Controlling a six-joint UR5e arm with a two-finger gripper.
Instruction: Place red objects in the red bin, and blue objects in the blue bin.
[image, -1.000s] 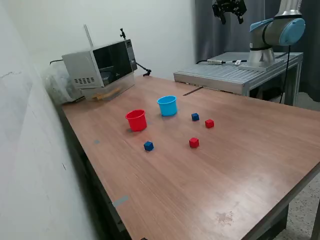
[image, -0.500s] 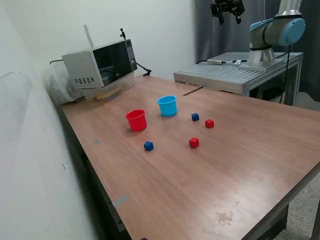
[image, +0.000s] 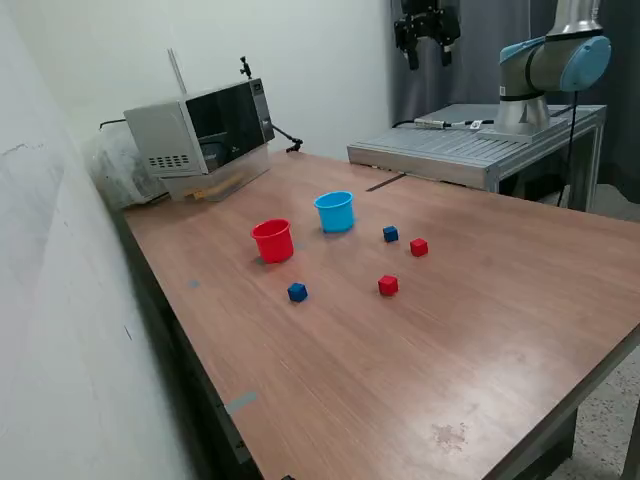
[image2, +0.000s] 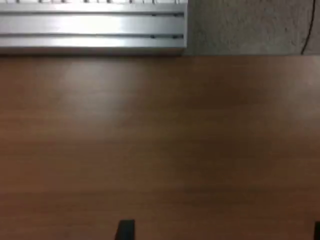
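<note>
The red bin (image: 272, 241) and the blue bin (image: 335, 212) stand upright side by side on the wooden table (image: 480, 330). One dark blue cube (image: 390, 234) and one red cube (image: 418, 247) lie to the exterior view's right of the blue bin. A second red cube (image: 388, 286) and a second blue cube (image: 297, 292) lie nearer the front. My gripper (image: 428, 50) hangs high above the table's far edge, open and empty. The wrist view shows mostly bare tabletop, with one dark fingertip (image2: 125, 230) and no cubes or cups.
A grey microwave-like box (image: 200, 135) sits at the table's back corner on the exterior view's left. A metal platform (image: 470, 145) with the arm's base (image: 545, 70) adjoins the far edge; it also shows in the wrist view (image2: 92, 30). A wall runs along the left.
My gripper has moved toward the exterior view's left, still high above the far edge. The cubes and cups have not moved.
</note>
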